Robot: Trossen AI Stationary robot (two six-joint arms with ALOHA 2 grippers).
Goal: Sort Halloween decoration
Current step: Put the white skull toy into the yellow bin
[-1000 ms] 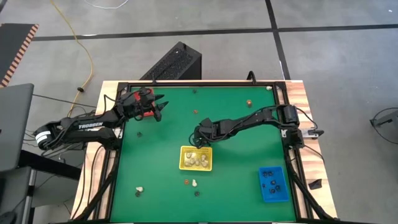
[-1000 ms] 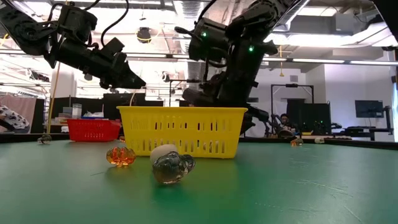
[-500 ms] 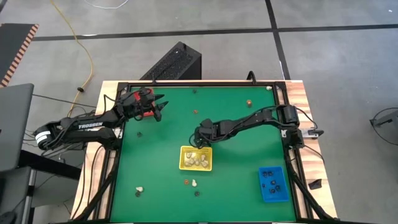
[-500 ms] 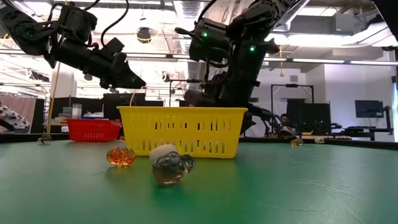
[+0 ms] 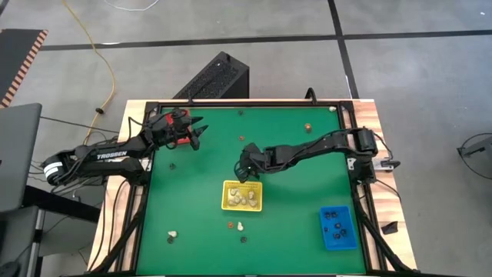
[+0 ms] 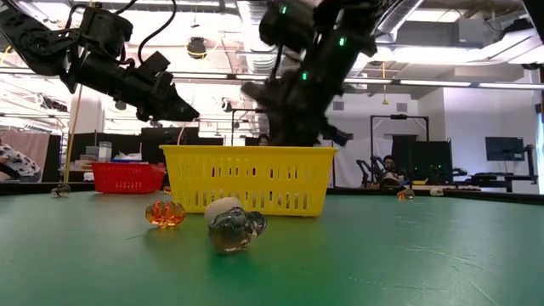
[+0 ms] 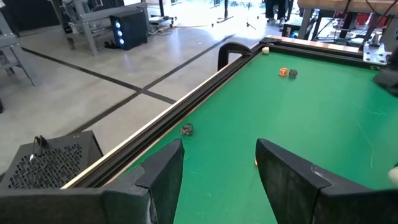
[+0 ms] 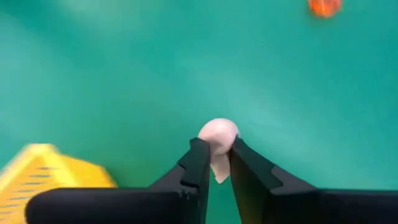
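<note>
Since the earlier frames the right pincer (image 5: 244, 171) has shifted slightly away from the yellow tray (image 5: 242, 195) and its fingers have narrowed. In the right wrist view the fingers (image 8: 198, 163) are clenched on a cream-white trinket (image 8: 218, 138), held above the green surface (image 5: 292, 200) with the tray corner nearby.

The left pincer (image 5: 197, 137) hangs released near the red tray (image 5: 174, 128), waiting.

Other trinkets lie scattered: an orange one (image 6: 165, 212) and a clear one (image 6: 236, 229) in front of the yellow tray, and more along the far edge.

Risks:
- The grip sits on the trinket's lower part only; a fast swing could slip it out.
- A release before the pincer is over the tray drops it on the surface, where it may roll.
- A low path could strike the tray wall and shift the tray.
</note>
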